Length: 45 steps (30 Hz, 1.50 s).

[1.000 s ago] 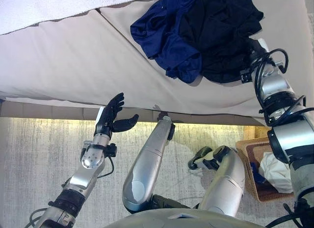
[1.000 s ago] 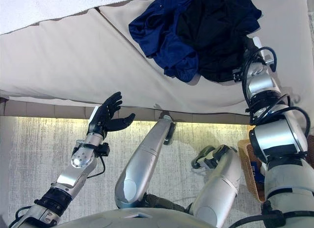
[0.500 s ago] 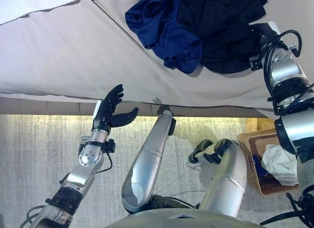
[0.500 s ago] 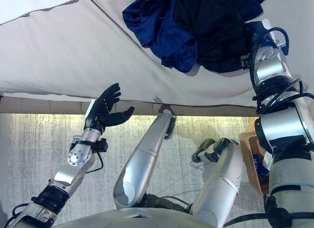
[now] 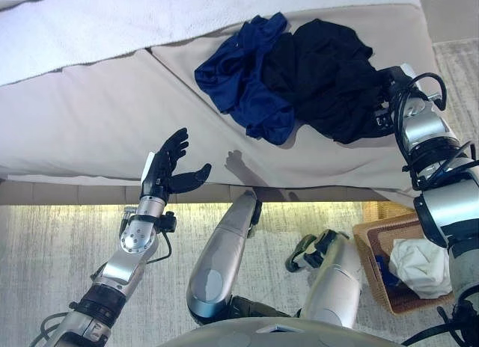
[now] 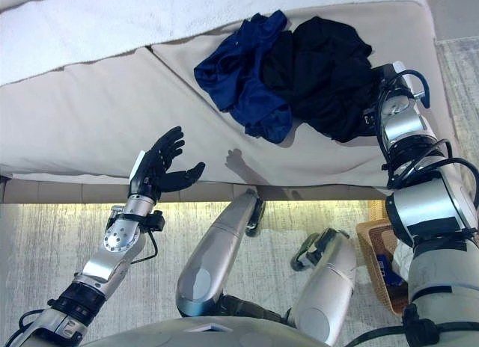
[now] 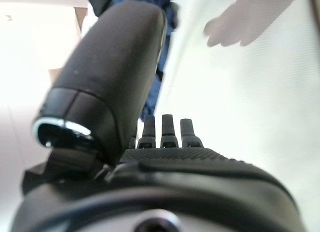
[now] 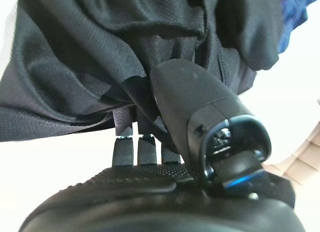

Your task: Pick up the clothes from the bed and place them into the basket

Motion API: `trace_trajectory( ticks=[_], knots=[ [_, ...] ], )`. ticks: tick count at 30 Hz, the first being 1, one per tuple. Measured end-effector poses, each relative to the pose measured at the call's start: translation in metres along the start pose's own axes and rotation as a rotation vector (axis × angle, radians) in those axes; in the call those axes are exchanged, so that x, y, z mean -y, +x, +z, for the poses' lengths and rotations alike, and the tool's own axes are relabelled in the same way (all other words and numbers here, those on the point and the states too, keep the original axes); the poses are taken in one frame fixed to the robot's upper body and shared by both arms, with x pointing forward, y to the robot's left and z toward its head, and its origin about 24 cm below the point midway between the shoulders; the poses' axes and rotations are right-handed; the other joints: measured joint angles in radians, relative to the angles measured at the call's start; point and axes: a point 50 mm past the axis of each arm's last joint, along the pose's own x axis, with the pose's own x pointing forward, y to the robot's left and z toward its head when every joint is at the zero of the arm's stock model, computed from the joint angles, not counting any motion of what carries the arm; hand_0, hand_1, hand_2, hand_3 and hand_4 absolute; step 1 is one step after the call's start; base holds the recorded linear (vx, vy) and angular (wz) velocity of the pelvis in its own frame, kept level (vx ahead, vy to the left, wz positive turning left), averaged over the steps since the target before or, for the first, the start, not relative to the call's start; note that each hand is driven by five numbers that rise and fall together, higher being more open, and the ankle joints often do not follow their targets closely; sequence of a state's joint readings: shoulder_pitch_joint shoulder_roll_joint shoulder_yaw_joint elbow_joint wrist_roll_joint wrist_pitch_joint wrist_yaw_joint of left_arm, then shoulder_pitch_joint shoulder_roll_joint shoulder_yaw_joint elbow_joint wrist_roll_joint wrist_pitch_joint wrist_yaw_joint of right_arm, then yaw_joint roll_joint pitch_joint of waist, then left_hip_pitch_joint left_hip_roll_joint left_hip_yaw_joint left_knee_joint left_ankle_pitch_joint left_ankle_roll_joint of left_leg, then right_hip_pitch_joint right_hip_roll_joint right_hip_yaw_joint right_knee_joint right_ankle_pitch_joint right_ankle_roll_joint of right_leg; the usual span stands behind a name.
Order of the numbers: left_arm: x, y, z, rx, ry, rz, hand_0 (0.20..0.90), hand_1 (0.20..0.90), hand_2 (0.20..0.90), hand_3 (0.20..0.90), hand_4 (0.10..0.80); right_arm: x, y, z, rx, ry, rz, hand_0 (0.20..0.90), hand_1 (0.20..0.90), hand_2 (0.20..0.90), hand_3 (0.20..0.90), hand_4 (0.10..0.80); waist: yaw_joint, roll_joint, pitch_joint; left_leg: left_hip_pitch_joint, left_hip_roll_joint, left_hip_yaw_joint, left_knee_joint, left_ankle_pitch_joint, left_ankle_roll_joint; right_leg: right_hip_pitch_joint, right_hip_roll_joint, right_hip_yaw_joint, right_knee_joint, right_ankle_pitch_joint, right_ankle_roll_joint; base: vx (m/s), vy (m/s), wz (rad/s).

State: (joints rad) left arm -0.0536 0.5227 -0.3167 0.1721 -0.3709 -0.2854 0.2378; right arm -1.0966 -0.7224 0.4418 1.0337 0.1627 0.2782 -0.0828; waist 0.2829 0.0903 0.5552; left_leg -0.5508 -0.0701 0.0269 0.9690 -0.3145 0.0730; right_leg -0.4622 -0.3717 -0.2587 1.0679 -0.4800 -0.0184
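On bed (image 5: 90,123), right hand (image 8: 165,117) fingers buried under black garment (image 5: 325,78)

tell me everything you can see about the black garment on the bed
The black garment is a crumpled heap of thin, mesh-like fabric lying on the beige bed cover. One side overlaps the blue garment bunched beside it. The right hand is at its other edge: in the right wrist view the fingers run in under the folds and the thumb lies over the cloth. It is not lifted clear of the bed.
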Motion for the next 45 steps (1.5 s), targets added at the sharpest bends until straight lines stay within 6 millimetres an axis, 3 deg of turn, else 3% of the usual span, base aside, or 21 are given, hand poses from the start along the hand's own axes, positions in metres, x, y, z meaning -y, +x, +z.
trace_trajectory(
  ticks=[4,7,12,14,19,23,28,34,39,41,42,43,44,45],
  knots=[
    [0.001,0.000,-0.001,-0.014,0.002,-0.002,0.900,0.900,0.900,0.900,0.800,0.001,0.000,0.001,0.008,-0.014,-0.007,0.300,0.300,0.300,0.200,0.100,-0.011,-0.015,-0.002,0.103,0.010,0.023,-0.099,0.021,-0.004,0.087,0.006,-0.005,-0.097,0.040,0.022,0.079,0.055,-0.19],
    [0.001,0.001,-0.003,-0.038,0.011,-0.010,0.900,0.900,0.900,0.900,0.800,0.005,-0.001,0.003,0.023,-0.022,-0.019,0.300,0.300,0.300,0.200,0.100,-0.019,-0.019,-0.004,0.199,0.019,0.037,-0.201,0.042,-0.010,0.172,0.034,-0.010,-0.203,0.083,0.036,0.037,0.020,-0.22],
    [0.001,0.007,0.000,-0.048,0.030,-0.022,0.900,0.900,0.900,0.900,0.800,0.026,-0.004,0.015,0.092,-0.023,-0.084,0.300,0.300,0.300,0.200,0.100,-0.038,-0.030,-0.006,0.297,0.023,0.043,-0.352,0.104,-0.017,0.255,0.054,-0.035,-0.350,0.156,0.034,0.006,0.021,-0.09],
    [0.002,0.008,-0.001,-0.056,0.033,-0.035,0.900,0.900,0.900,0.900,0.800,0.033,-0.006,0.019,0.117,-0.013,-0.113,0.300,0.300,0.300,0.200,0.100,-0.045,-0.030,-0.006,0.370,0.021,0.047,-0.449,0.140,-0.018,0.323,0.071,-0.047,-0.442,0.188,0.045,0.028,0.000,-0.10],
    [-0.007,0.013,0.005,-0.054,0.078,-0.046,0.900,0.900,0.900,0.900,0.800,0.069,-0.016,0.037,0.207,0.067,-0.228,0.300,0.300,0.300,0.200,0.100,-0.079,-0.048,-0.032,0.522,0.027,0.054,-0.683,0.223,-0.040,0.455,0.129,-0.059,-0.661,0.272,0.069,0.032,-0.015,-0.08],
    [-0.012,0.016,0.007,-0.059,0.102,-0.046,0.900,0.900,0.900,0.900,0.800,0.109,-0.025,0.053,0.255,0.113,-0.346,0.300,0.300,0.300,0.200,0.100,-0.118,-0.071,-0.084,0.582,0.037,0.064,-0.817,0.287,-0.039,0.517,0.174,-0.057,-0.818,0.354,0.069,0.001,0.000,-0.16],
    [-0.010,0.015,0.005,-0.066,0.102,-0.061,0.900,0.900,0.900,0.900,0.800,0.141,-0.037,0.068,0.297,0.129,-0.446,0.300,0.300,0.300,0.200,0.100,-0.171,-0.083,-0.155,0.641,0.043,0.091,-0.927,0.319,-0.039,0.592,0.215,-0.049,-1.005,0.453,0.077,-0.009,0.009,-0.18],
    [-0.016,0.016,-0.005,-0.110,0.115,-0.037,0.900,0.900,0.900,0.900,0.800,0.165,-0.047,0.073,0.309,0.151,-0.506,0.300,0.300,0.300,0.200,0.100,-0.228,-0.098,-0.209,0.668,0.052,0.146,-0.983,0.320,-0.039,0.612,0.246,0.005,-1.128,0.534,0.076,0.007,-0.019,-0.31],
    [-0.016,0.015,-0.016,-0.155,0.108,-0.029,0.900,0.900,0.900,0.900,0.800,0.181,-0.054,0.069,0.294,0.145,-0.550,0.300,0.300,0.300,0.200,0.100,-0.272,-0.101,-0.210,0.692,0.051,0.194,-0.982,0.320,-0.039,0.623,0.248,0.044,-1.158,0.564,0.059,0.010,-0.006,-0.36],
    [-0.013,0.014,-0.018,-0.159,0.096,-0.036,0.900,0.900,0.900,0.900,0.800,0.185,-0.055,0.067,0.282,0.141,-0.562,0.300,0.300,0.300,0.200,0.100,-0.288,-0.104,-0.209,0.674,0.053,0.213,-0.922,0.318,-0.039,0.624,0.241,0.063,-1.158,0.588,0.050,0.003,-0.007,-0.29],
    [-0.012,0.015,-0.018,-0.156,0.092,-0.043,0.900,0.900,0.900,0.900,0.800,0.188,-0.056,0.064,0.273,0.134,-0.569,0.300,0.300,0.300,0.200,0.100,-0.298,-0.118,-0.212,0.628,0.052,0.218,-0.836,0.315,-0.038,0.619,0.221,0.073,-1.158,0.607,0.034,0.019,-0.008,-0.30],
    [-0.010,0.015,-0.018,-0.155,0.088,-0.051,0.900,0.900,0.900,0.900,0.800,0.190,-0.057,0.062,0.262,0.132,-0.573,0.300,0.300,0.300,0.200,0.100,-0.299,-0.130,-0.220,0.611,0.040,0.217,-0.858,0.292,-0.031,0.613,0.205,0.093,-1.158,0.610,0.030,0.035,-0.017,-0.34],
    [-0.007,0.014,-0.019,-0.155,0.079,-0.062,0.900,0.900,0.900,0.900,0.800,0.195,-0.059,0.061,0.262,0.129,-0.577,0.300,0.300,0.300,0.200,0.100,-0.301,-0.099,-0.246,0.652,0.052,0.213,-1.025,0.370,-0.014,0.597,0.235,0.103,-1.158,0.609,0.032,0.045,-0.021,-0.45],
    [-0.007,0.015,-0.017,-0.141,0.079,-0.063,0.900,0.900,0.900,0.900,0.800,0.197,-0.061,0.057,0.256,0.118,-0.580,0.300,0.300,0.300,0.200,0.100,-0.313,-0.087,-0.251,0.671,0.076,0.214,-1.058,0.402,-0.012,0.589,0.252,0.119,-1.145,0.594,0.053,0.042,-0.022,-0.48]
  ],
)
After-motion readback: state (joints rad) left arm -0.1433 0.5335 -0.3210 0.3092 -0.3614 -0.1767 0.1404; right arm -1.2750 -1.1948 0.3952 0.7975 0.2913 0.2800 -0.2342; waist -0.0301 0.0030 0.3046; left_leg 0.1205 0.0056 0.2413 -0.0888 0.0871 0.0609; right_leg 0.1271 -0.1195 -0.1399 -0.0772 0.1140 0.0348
